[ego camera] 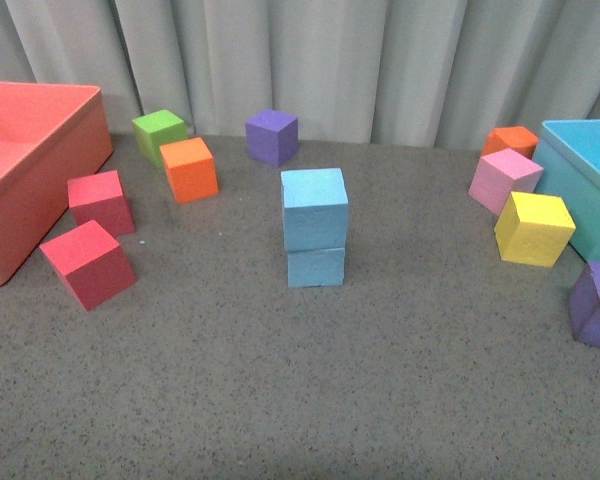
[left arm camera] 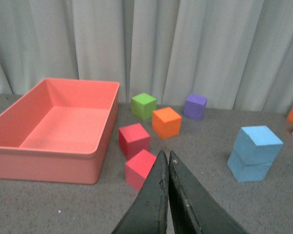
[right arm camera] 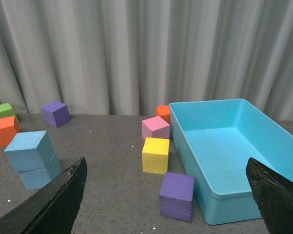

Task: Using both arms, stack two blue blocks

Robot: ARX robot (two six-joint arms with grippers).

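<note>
Blue blocks (ego camera: 314, 225) stand one on the other near the middle of the surface (ego camera: 300, 400), so the stack looks already made. The upper cube seems turned a little against the lower one and hangs slightly over it; this is the main risk, because a small push from an arm, or a shake of the surface, could make it slide off.

Neither arm shows in the front view. The left pincer (left arm camera: 166, 187) has its jaws pressed together with nothing between them, and it points toward the near red cube (ego camera: 88, 263). The right pincer (right arm camera: 168, 195) has its jaws spread very wide and holds nothing. Both are well apart from the stack, so I judge the danger small if they keep away from it.

Nothing stands close to the stack. At the right edge, from near to far, are a purple cube (ego camera: 596, 305), a yellow cube (ego camera: 533, 228), a pink cube (ego camera: 504, 179) and the turquoise bin (ego camera: 590, 185). At the left edge is the salmon bin (ego camera: 30, 170), with a second red cube (ego camera: 100, 202) beside it. Toward the far edge lie an orange cube (ego camera: 189, 168), a green cube (ego camera: 160, 133) and another purple cube (ego camera: 272, 136).
</note>
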